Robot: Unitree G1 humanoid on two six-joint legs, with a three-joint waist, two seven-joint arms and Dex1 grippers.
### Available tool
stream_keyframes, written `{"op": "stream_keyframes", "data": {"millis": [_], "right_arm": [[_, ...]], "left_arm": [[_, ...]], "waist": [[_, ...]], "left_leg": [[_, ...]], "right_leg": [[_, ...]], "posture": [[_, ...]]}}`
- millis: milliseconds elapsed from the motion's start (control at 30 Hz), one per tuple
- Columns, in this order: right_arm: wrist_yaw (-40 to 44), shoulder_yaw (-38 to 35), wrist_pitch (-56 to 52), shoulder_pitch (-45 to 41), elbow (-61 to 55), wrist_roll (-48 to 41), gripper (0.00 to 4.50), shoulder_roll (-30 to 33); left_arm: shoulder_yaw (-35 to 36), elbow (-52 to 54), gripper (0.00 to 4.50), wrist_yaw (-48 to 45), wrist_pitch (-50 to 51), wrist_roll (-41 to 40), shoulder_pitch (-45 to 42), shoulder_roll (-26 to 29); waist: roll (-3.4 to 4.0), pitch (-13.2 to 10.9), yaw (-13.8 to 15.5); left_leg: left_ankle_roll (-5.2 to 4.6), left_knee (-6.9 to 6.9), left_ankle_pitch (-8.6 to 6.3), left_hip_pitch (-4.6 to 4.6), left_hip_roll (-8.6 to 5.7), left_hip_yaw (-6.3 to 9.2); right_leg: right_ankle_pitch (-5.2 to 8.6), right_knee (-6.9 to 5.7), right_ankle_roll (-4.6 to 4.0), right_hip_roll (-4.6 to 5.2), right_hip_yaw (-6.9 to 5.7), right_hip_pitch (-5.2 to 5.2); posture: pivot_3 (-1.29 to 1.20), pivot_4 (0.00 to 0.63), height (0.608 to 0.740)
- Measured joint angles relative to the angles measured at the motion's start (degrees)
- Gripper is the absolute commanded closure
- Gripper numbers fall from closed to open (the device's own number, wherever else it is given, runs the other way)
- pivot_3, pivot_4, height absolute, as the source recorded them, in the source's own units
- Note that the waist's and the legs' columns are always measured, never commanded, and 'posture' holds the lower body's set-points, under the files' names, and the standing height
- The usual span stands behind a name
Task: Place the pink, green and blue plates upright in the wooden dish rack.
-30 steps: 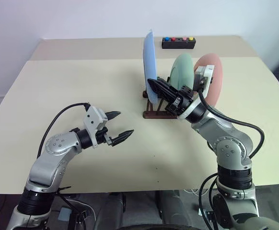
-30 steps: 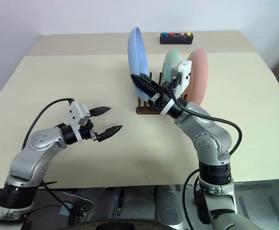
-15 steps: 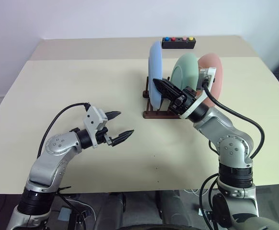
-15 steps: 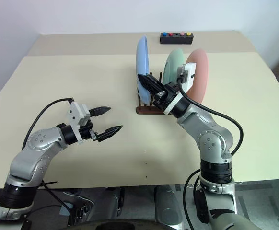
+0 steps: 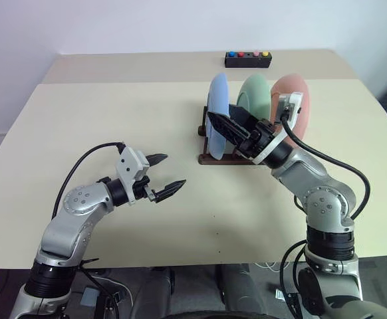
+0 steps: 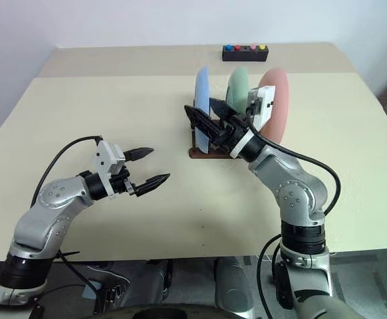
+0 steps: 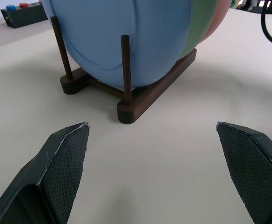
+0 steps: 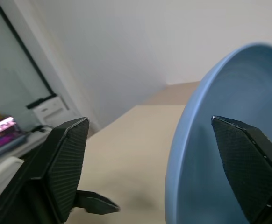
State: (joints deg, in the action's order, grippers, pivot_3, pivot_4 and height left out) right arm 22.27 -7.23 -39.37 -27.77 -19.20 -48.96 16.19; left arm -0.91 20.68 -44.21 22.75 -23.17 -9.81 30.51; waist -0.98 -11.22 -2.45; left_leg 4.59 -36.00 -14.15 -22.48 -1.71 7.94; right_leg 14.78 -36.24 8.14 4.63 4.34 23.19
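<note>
While all three plates stand on edge in the rack, the findings are as follows.

Rack: the wooden dish rack (image 5: pixel 215 157) sits right of the table's middle, toward the far half, its near rail end bare.
Blue plate: the blue plate (image 5: pixel 217 114) stands upright in the slot nearest the robot's left, between thin pegs.
Green plate: the green plate (image 5: pixel 255 97) stands to the right of the blue one, partly covered by the right gripper.
Pink plate: the pink plate (image 5: pixel 297 107) stands at the rack's right end, beside the right arm's wrist.
Right gripper: the right gripper (image 6: pixel 207 119) has its fingers spread wide, one on each side of the blue plate's rim; whether either finger touches the plate cannot be told.
Left gripper: the left gripper (image 5: pixel 164 174) hovers over bare table, well apart from the rack, fingers spread and holding nothing.
Open room: the table (image 5: pixel 100 126) is bare to the rack's left and along the near edge; right of the pink plate a strip of bare top runs to the table's right edge.
Far edge: a black button box (image 5: pixel 247 60) lies near the back edge, well apart from the rack.
Left wrist view: shows the pegs (image 7: pixel 125 68) flanking the blue plate's lower rim and the base rail's end.
Right wrist view: shows the blue plate's hollow face between the spread fingers (image 8: pixel 66 161), with the left gripper's tip beyond.
</note>
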Motion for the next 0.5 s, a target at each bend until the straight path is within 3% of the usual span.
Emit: {"op": "stream_keyframes", "data": {"millis": [233, 500], "right_arm": [[0.7, 0.4, 0.9, -2.1, -3.4, 3.2, 0.14, 4.4], [2.1, -1.4, -1.1, -3.9, -10.0, -1.4, 0.14, 9.1]], "left_arm": [[0.0, 0.0, 0.0, 0.3, 0.0, 0.0, -0.2, -0.3], [-0.1, -1.2, 0.0, -0.1, -0.3, 0.0, -1.8, -0.8]], "waist": [[0.0, 0.0, 0.0], [0.0, 0.0, 0.1]], "left_leg": [[0.0, 0.01, 0.0, 0.0, 0.0, 0.0], [-0.02, 0.01, -0.01, -0.02, 0.0, 0.0]], "right_leg": [[0.0, 0.01, 0.0, 0.0, 0.0, 0.0], [0.0, 0.04, 0.0, 0.01, -0.01, -0.01]], "posture": [[0.0, 0.15, 0.74], [0.0, 0.15, 0.74]]}}
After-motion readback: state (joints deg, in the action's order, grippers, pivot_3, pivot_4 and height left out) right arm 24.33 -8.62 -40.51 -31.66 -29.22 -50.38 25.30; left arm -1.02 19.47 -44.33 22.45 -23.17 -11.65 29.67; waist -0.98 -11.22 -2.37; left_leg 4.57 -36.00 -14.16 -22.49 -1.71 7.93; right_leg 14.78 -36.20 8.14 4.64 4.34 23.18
